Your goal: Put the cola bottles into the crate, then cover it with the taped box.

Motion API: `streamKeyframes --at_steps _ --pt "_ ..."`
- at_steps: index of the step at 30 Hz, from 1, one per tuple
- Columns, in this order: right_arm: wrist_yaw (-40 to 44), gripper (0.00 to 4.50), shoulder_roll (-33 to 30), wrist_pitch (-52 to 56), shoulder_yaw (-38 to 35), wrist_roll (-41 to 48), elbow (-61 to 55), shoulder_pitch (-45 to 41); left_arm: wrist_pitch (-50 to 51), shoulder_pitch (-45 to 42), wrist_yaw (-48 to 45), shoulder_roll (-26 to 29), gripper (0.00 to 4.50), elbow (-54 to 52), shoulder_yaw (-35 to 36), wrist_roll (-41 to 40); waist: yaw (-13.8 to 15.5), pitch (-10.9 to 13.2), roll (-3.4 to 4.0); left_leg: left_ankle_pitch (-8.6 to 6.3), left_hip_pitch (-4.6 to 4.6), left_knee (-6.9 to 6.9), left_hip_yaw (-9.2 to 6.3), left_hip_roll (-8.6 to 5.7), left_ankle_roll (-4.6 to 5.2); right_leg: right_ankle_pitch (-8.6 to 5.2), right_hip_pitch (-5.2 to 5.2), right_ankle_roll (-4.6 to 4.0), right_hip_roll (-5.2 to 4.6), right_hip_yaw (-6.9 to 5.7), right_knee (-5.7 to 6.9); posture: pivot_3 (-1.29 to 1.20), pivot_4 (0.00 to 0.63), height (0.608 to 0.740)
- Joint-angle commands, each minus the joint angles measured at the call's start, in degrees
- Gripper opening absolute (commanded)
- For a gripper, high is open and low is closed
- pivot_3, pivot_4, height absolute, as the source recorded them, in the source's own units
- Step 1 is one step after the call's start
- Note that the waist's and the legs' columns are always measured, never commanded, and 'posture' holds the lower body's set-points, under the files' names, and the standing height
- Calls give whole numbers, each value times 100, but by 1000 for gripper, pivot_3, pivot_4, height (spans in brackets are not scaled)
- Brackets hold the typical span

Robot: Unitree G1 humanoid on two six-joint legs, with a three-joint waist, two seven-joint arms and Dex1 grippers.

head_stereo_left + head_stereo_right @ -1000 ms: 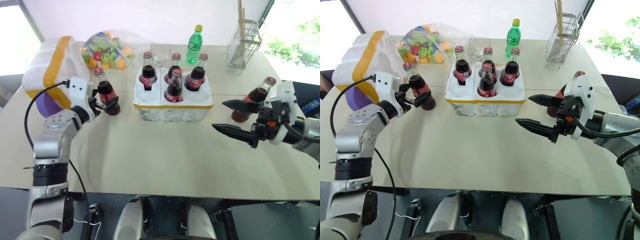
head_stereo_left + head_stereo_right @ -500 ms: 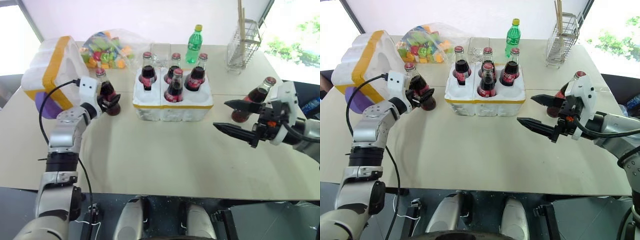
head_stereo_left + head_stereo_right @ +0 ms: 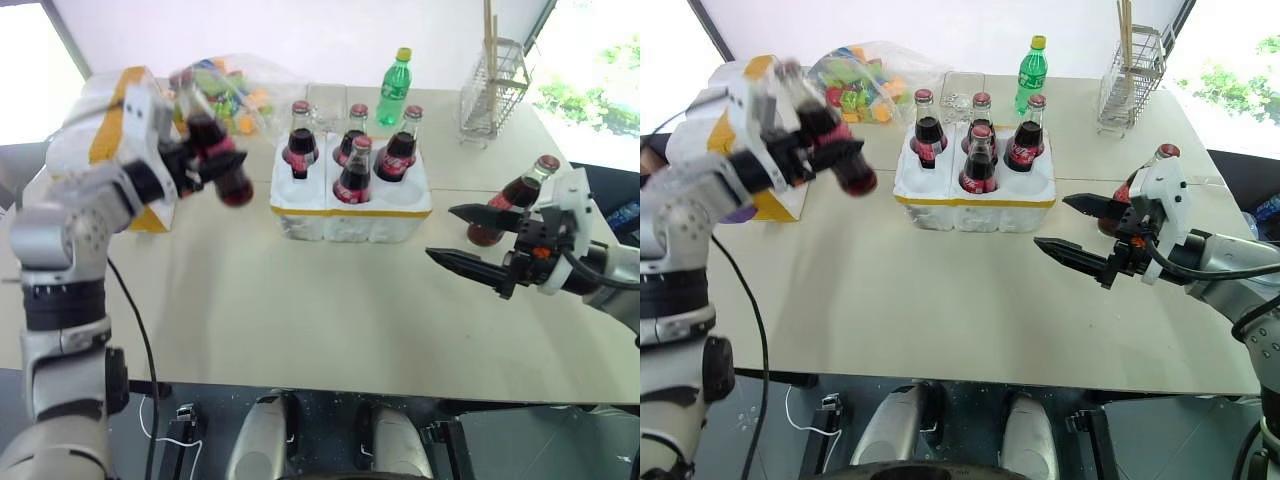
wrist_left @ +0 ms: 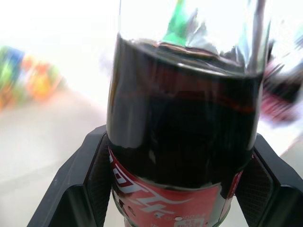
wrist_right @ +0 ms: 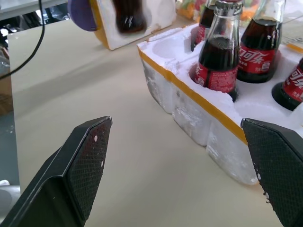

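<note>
one cola bottle point(image 3: 215, 155) is hanging tilted above the table point(image 3: 300, 300), clamped in the left gripper point(image 3: 205, 165) in front of the taped box point(image 3: 100, 130). four bottles are sitting in the crate point(image 3: 350, 205). the right gripper point(image 3: 470, 240) is hovering with jaws spread, empty, near the sixth bottle point(image 3: 515, 198).

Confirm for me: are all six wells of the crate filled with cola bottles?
No: the crate holds four cola bottles, a fifth bottle is in the left gripper, and a sixth stands on the table.
</note>
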Motion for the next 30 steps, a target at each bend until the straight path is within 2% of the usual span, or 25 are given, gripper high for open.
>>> streamKeyframes --at_steps 1,5,10,13,20,26,28,30 --pt "-37 4500 66 -138 -141 -47 -142 35 -453 -507 -138 -229 2803 277 -261 89 -16 -1 2 0 0 0 1 0 0 1 0 2 0 0 -1 0 150 736" --pt "-150 4500 133 -142 -141 -50 -247 77 -1038 -705 -352 -656 2803 860 -837 512 -55 -1 2 3 7 -6 3 -2 -3 2 3 4 2 0 3 0 150 736" --pt "-293 4500 165 -104 -288 -2 -379 250 -1672 -571 -648 -763 2803 1358 -1350 1044 -86 4 -3 11 1 -9 15 -3 -16 2 -14 5 4 2 9 0 150 736" --pt "-326 4500 182 -121 -314 -15 -427 354 -1768 -468 -724 -877 2803 1455 -1403 1104 -64 4 -3 10 0 -9 12 1 -14 2 -16 4 2 2 16 0 150 736" --pt "-465 4500 292 -160 -235 -80 -455 381 -2565 102 -560 -984 2803 1526 -1969 1957 -66 3 -2 1 -3 -4 6 1 1 3 -10 4 0 2 8 0 150 736" --pt "-509 4500 329 -215 -88 -216 -357 261 -2654 314 -278 -1236 2803 1618 -1945 2153 -46 0 3 1 4 -3 3 2 1 3 -6 4 0 2 15 0 150 736" --pt "-514 4500 314 -183 -87 -194 -344 188 -2546 374 -157 -1284 3856 1614 -1853 2120 -48 -1 3 1 7 -1 1 0 2 3 0 4 -2 2 13 0 150 736" --pt "-506 4500 297 -166 -90 -195 -312 131 -2492 435 -128 -1262 4425 1543 -1791 2094 -57 -1 3 0 16 -1 1 0 2 3 9 4 -3 2 8 0 150 736"
